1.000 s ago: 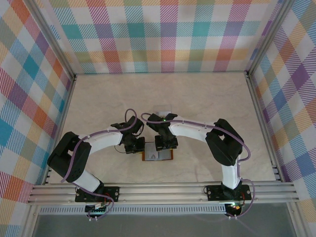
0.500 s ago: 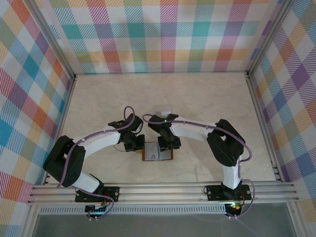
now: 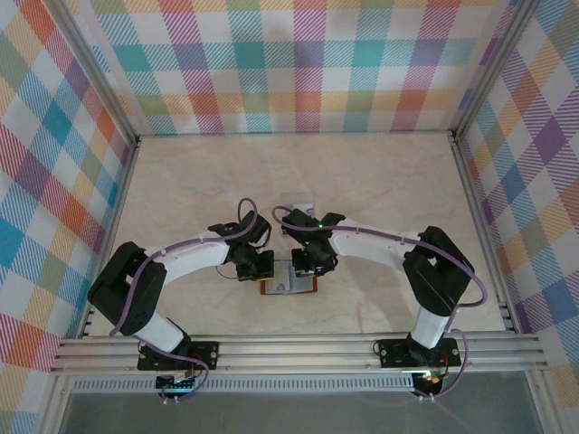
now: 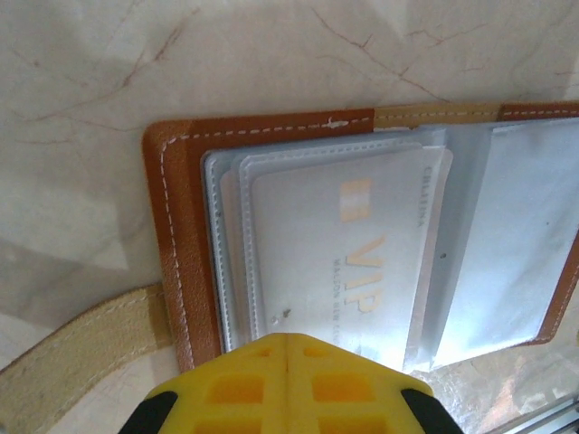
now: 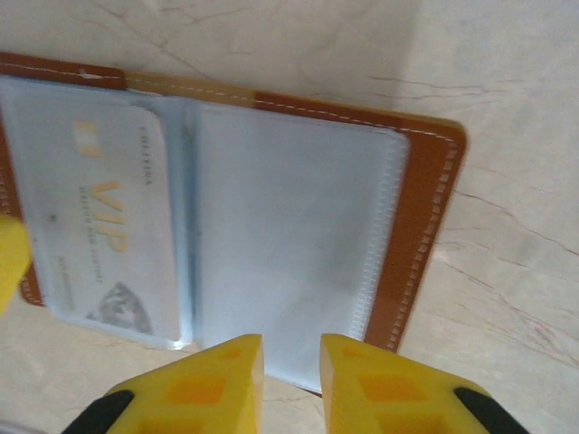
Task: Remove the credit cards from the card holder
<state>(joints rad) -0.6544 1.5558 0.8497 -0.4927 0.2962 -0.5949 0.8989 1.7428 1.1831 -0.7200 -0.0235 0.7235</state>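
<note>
Card holder (image 4: 172,271), brown leather with white stitching, lies opened flat on the marbled worktop (image 4: 181,63), near the front middle in the overhead view (image 3: 289,287) and between the two arms. One credit card (image 4: 362,262), pale and printed "VIP" in gold, sits inside the clear sleeves of one half; it is also seen from the right wrist (image 5: 109,235). The other half carries a clear sleeve (image 5: 289,235); what it contains cannot be made out. A tan tab (image 4: 81,339) projects from the holder's outer edge onto the worktop. Left claw (image 4: 288,348) is fully closed, yellow fingers pressed together at the near edge of the card-bearing half; contact cannot be confirmed. Right claw (image 5: 291,348) is narrowly parted over the near edge of the other half, with the sleeve visible in the gap; a grip cannot be confirmed. Plaid walls (image 3: 298,63) enclose the worktop.
</note>
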